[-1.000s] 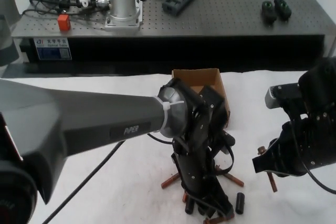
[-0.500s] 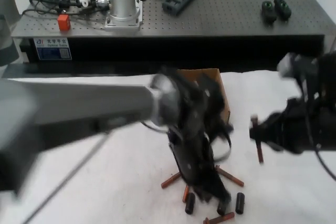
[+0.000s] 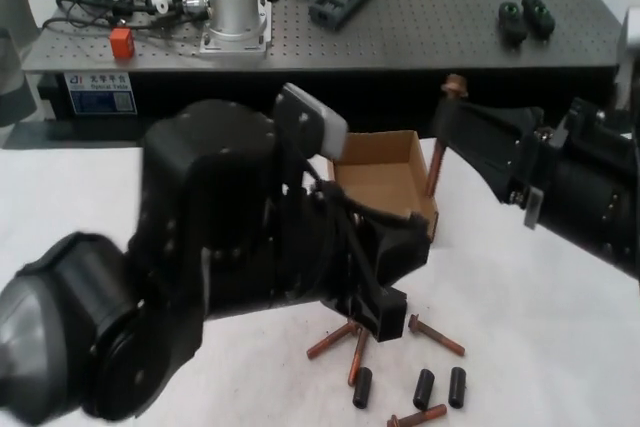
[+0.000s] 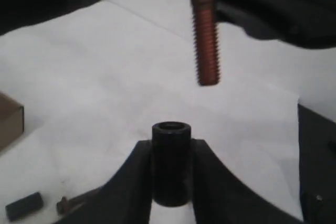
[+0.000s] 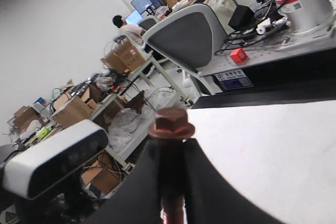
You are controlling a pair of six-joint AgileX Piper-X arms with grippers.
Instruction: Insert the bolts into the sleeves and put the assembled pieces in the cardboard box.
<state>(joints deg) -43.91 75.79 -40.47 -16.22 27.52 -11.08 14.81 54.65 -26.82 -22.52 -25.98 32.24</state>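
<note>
Since half a second ago the left hand point(image 4: 171, 150) has come up off the pile and the right hand point(image 5: 170, 156) has lifted toward the cardboard box point(image 3: 420, 185). The left hand is now clamped on an upright black sleeve point(image 4: 171, 166) and the right is clamped on a copper bolt point(image 5: 171, 124) just under its head. The bolt's threaded tip points at the sleeve's open mouth, a gap between them and not quite in line. The box shows a bare brown floor, its near corner hidden behind the left arm point(image 3: 220, 217), while loose bolts point(image 3: 435, 335) and loose sleeves point(image 3: 424, 388) lie on the white tabletop point(image 3: 560, 347) in front of it.
</note>
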